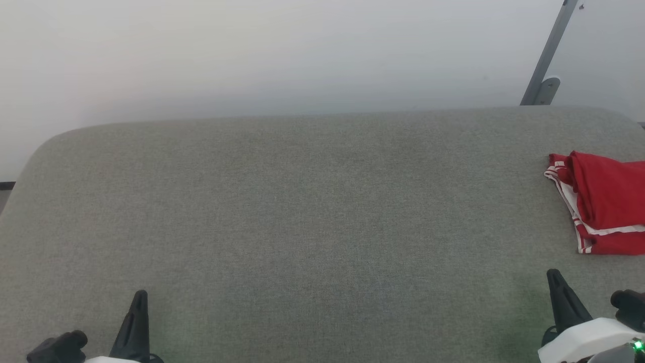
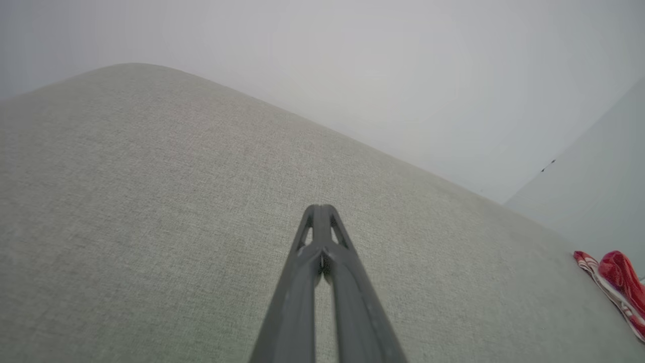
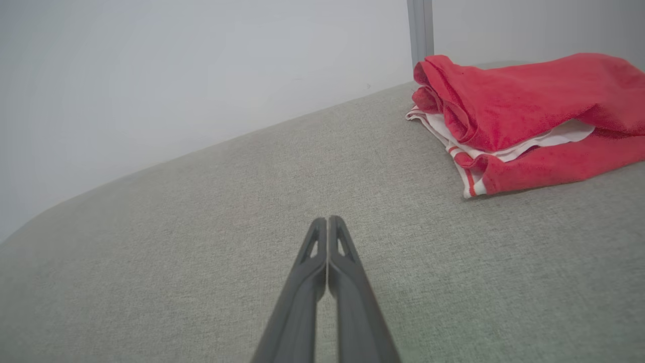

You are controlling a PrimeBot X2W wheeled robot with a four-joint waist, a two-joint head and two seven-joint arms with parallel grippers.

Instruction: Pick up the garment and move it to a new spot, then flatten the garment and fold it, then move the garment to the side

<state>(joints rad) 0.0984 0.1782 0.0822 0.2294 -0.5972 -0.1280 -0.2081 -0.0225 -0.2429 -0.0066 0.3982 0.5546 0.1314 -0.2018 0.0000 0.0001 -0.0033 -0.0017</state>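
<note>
The garment [image 1: 604, 209] is a red T-shirt with white, red-striped trim, lying folded at the right edge of the grey fabric table [image 1: 312, 217]. The right wrist view shows the garment [image 3: 524, 116] as a stacked bundle, ahead and to the right of my right gripper [image 3: 327, 220], whose fingers are pressed together and hold nothing. In the head view the right gripper [image 1: 554, 275] sits at the lower right, just in front of the garment. My left gripper [image 1: 141, 293] rests at the lower left, far from it. The left gripper [image 2: 320, 207] is shut and empty, with the garment [image 2: 617, 285] at that view's far right.
A pale wall rises behind the table's rounded far edge. A grey metal bar [image 1: 549, 55] leans up at the back right, also seen as a bar [image 3: 421, 30] behind the garment. The table has rounded corners.
</note>
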